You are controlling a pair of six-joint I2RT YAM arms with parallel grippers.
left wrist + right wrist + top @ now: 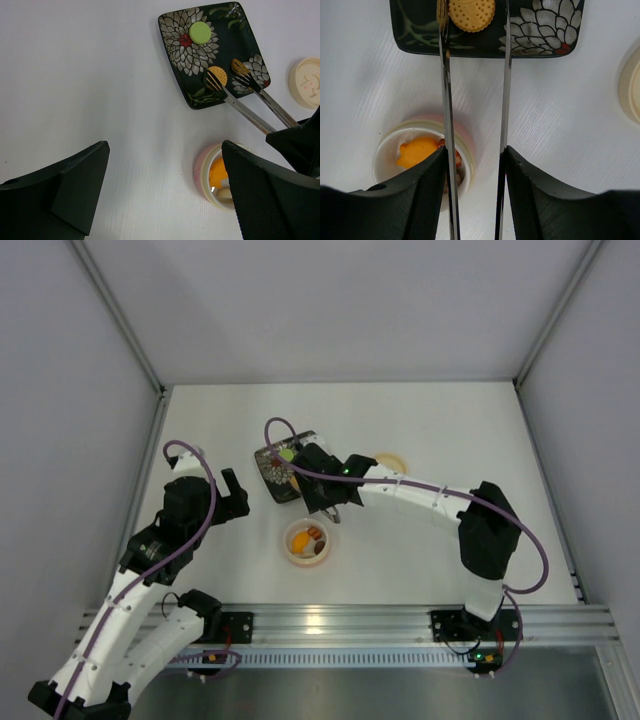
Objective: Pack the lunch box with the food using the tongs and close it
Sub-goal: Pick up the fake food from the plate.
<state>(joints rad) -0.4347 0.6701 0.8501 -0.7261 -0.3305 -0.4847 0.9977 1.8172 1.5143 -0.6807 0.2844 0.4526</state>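
My right gripper is shut on the tongs, whose two thin arms stand apart and reach out to the black floral plate. An orange biscuit lies on the plate between the tong tips, against one of them. A green disc sits farther back on the plate. The lunch box stands open below the tongs, with an orange piece and red-brown bits inside. Its cream lid lies apart to the right. My left gripper hangs open over bare table left of the lunch box.
The white table is walled in by grey panels at the back and both sides. A metal rail carrying both arm bases runs along the near edge. My right arm stretches across the middle, above the lunch box and the plate's near corner.
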